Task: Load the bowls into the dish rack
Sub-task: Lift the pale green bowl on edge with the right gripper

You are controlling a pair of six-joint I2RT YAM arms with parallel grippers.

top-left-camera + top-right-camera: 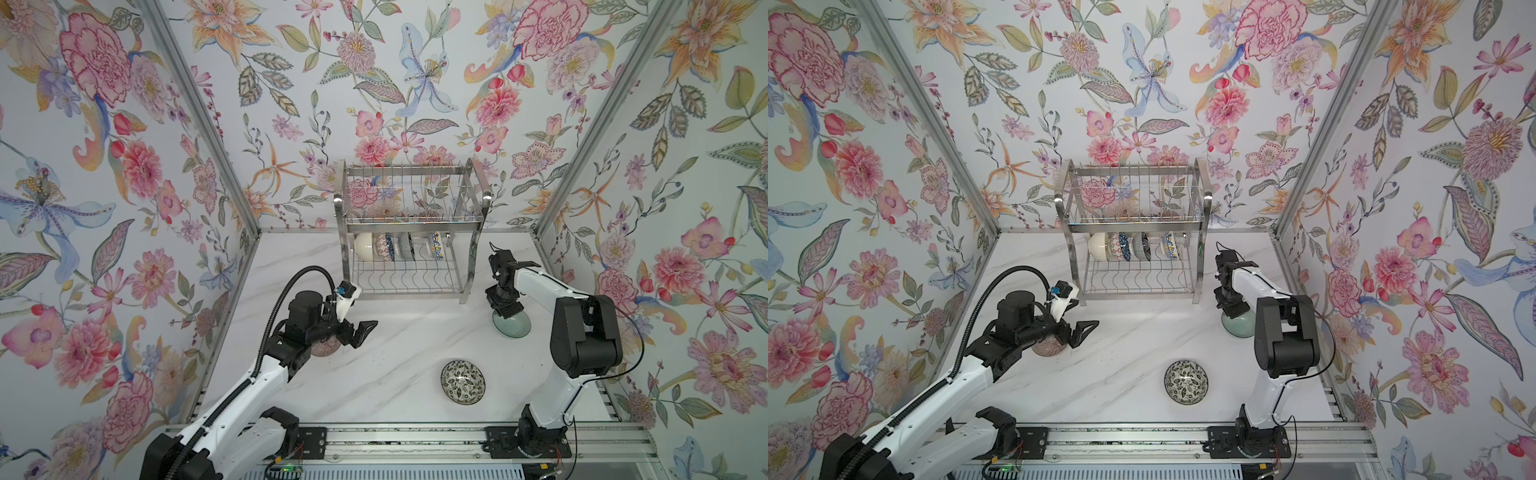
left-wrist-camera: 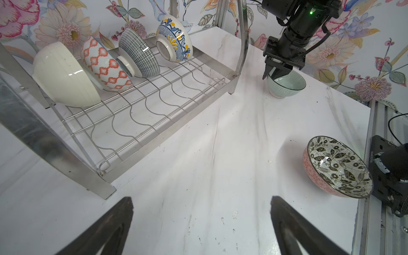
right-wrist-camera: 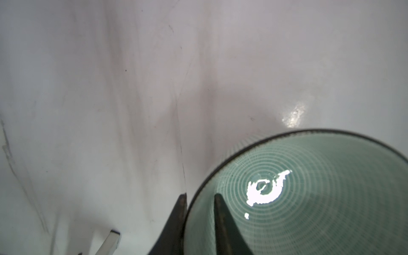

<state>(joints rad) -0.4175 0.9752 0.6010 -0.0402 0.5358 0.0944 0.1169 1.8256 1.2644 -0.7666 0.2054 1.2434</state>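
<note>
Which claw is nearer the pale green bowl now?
Right. The right claw straddles the rim of the pale green bowl, one finger inside, one outside. The left claw hangs open well away, by the other end of the dish rack.

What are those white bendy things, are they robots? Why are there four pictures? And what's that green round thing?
Yes, they are robots: a left arm and a right arm, each ending in a two-fingered gripper. Two pictures look down on the whole table from above. The other two come from small cameras on the arms' wrists.

The job is putting bowls into the shiny dish rack. Four bowls already lean on its lower shelf. Three more sit on the table: a black-and-white leafy bowl, a mauve bowl half hidden under the left arm, and a pale green bowl, your green thing.

The left gripper is wide open and holds nothing. The right gripper has one finger inside the pale green bowl and one outside its rim. Whether it squeezes yet, I cannot tell.
</note>
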